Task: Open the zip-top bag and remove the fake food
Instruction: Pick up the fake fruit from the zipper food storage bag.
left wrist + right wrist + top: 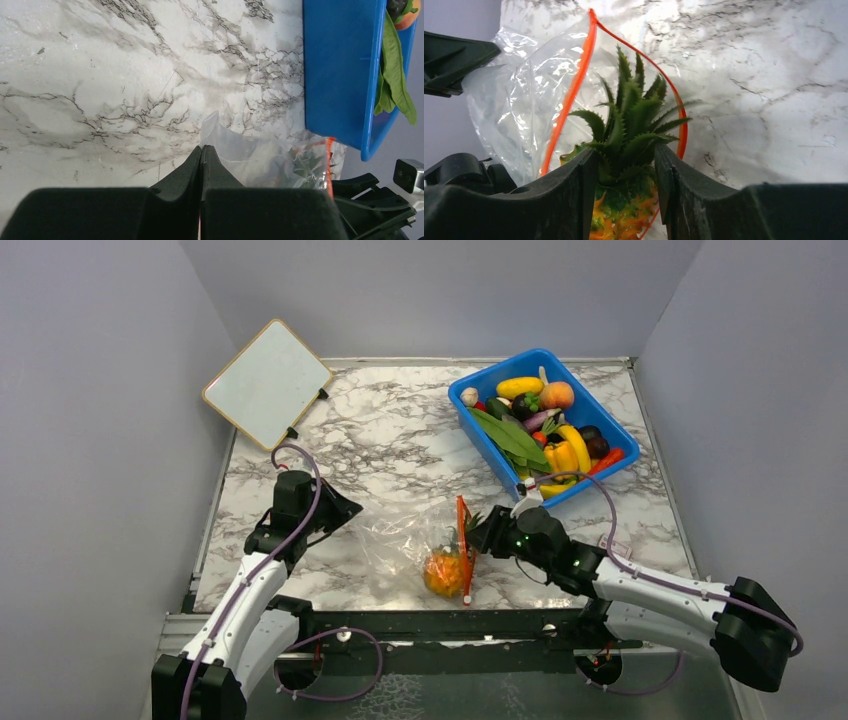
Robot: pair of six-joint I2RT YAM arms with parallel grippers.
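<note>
The clear zip-top bag (395,538) lies on the marble table near the front edge, its red-orange zip mouth (463,540) open and facing right. An orange pineapple (443,573) with a green crown (634,120) sits in the mouth. My right gripper (478,533) is at the mouth, its jaws open round the pineapple's crown (624,150). My left gripper (350,510) is shut (201,149) on the bag's closed far-left corner (215,127). The bag also shows in the right wrist view (519,100).
A blue bin (480,440) at the back right holds several toy foods, among them a yellow banana (575,445) and a long green leaf (508,435). Its wall is close in the left wrist view (340,75). A small whiteboard (267,383) leans at the back left.
</note>
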